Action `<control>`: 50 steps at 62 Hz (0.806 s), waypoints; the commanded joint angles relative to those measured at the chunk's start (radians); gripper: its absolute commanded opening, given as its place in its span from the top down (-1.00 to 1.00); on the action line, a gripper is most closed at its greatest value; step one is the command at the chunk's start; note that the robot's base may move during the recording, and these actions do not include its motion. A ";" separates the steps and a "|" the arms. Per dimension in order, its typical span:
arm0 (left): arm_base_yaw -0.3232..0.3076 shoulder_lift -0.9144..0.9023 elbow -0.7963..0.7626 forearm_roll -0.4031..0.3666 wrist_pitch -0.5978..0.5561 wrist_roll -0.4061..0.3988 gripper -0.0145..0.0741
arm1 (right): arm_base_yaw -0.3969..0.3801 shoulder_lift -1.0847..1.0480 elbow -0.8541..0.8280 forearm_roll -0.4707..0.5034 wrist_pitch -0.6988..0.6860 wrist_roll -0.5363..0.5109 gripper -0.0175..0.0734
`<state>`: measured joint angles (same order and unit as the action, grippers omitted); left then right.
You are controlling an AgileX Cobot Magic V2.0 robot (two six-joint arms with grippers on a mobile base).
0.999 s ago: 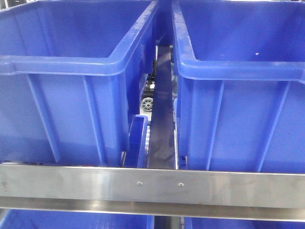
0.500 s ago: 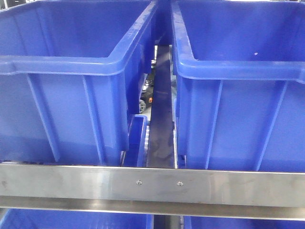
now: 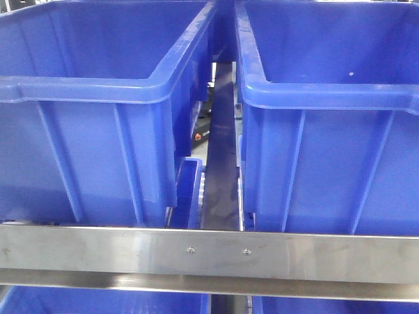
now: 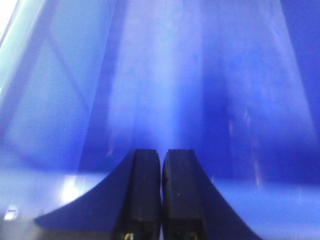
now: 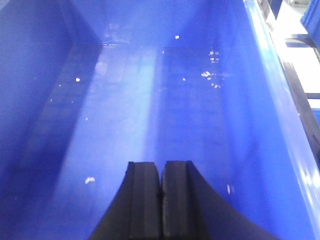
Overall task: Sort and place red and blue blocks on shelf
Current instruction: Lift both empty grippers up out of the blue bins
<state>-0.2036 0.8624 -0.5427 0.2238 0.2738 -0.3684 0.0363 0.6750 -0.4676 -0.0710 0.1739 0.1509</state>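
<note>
The red and blue blocks are out of view in every frame. The shelf's steel front rail [image 3: 209, 255] runs across the bottom of the front view. My left gripper [image 4: 161, 151] is shut with nothing between its black fingers, close over a blurred blue plastic surface [image 4: 200, 75]. In the right wrist view my right gripper [image 5: 161, 164] is also shut and holds nothing, hanging over the floor of a blue bin [image 5: 150, 100] that carries only small white specks. Neither gripper appears in the front view.
Two large blue bins [image 3: 98, 85] [image 3: 327, 85] stand side by side on the shelf behind the rail. A narrow gap [image 3: 221, 163] between them shows a dark strip and a dark part with an orange mark [image 3: 199, 135]. More blue bins [image 3: 98, 302] sit below the rail.
The dark part seen through the gap between the bins has shifted; a grey toothed wheel seen earlier is gone and an orange mark shows. Bins and rail are unmoved.
</note>
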 commanded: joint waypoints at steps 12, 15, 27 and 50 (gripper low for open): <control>-0.006 -0.087 0.033 0.009 -0.084 -0.008 0.37 | -0.005 -0.029 -0.010 -0.013 -0.083 -0.009 0.49; -0.006 -0.088 0.033 0.009 -0.082 -0.008 0.37 | -0.005 -0.029 -0.010 -0.013 -0.086 -0.009 0.49; -0.006 -0.084 0.033 0.009 -0.078 -0.008 0.37 | -0.005 -0.029 -0.010 -0.013 -0.089 -0.009 0.49; -0.006 -0.084 0.033 0.009 -0.074 -0.008 0.37 | -0.005 -0.029 -0.010 -0.013 -0.089 -0.009 0.49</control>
<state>-0.2036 0.7832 -0.4813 0.2290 0.2690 -0.3684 0.0363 0.6512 -0.4494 -0.0710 0.1743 0.1509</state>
